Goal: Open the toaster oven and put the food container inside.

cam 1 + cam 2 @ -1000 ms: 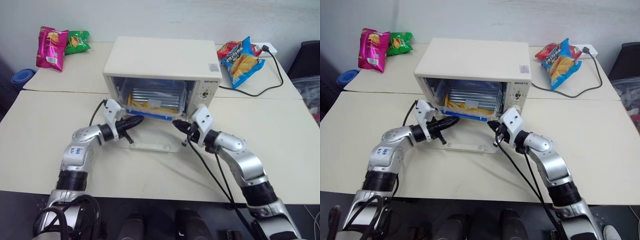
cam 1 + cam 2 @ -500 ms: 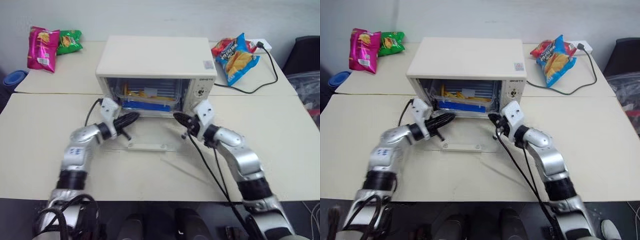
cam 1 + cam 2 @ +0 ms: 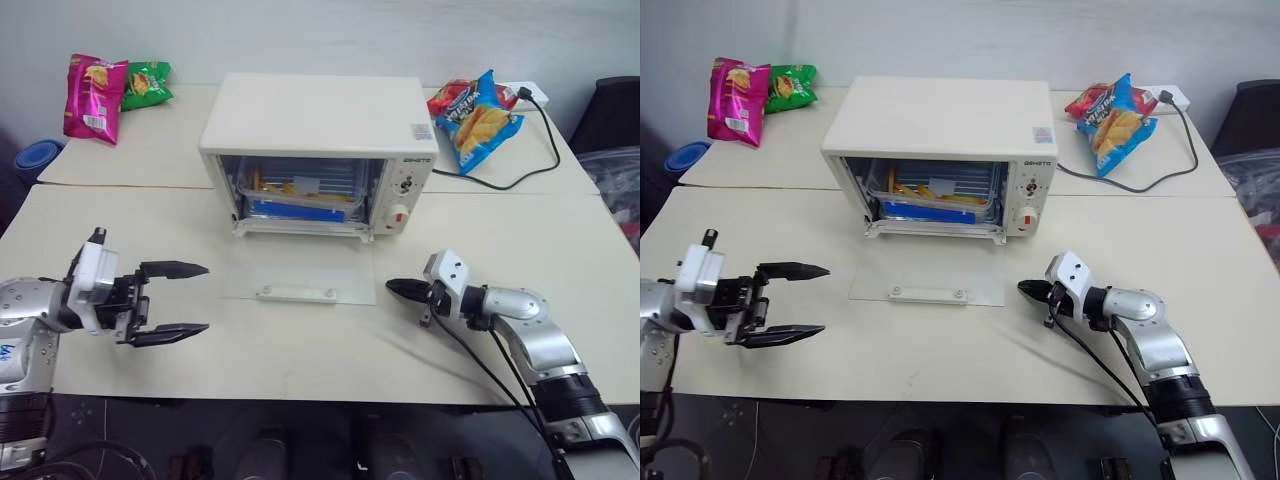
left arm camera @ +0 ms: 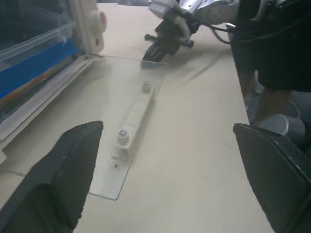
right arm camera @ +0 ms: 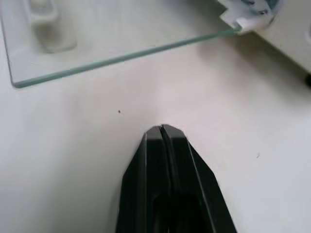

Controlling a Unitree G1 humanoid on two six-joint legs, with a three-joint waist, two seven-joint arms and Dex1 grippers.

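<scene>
Resting inside: clear plastic food container (image 3: pixel 300 192) with yellow fries, in cream-white boxy toaster oven (image 3: pixel 320 135), glass door flat on bench (image 3: pixel 300 350).
My left fingers (image 3: pixel 172 300): spread apart, empty.
My right fingers (image 3: pixel 402 290): pressed together, beside door.

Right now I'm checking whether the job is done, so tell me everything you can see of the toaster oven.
The toaster oven is a cream-white box standing upright on the table. Its glass door is folded fully down, lying flat on the tabletop with its white bar handle facing up. The food container, clear with a blue edge and yellow fries inside, sits in the open cavity. Knobs and a red button line the right panel. Neither gripper touches it.
</scene>
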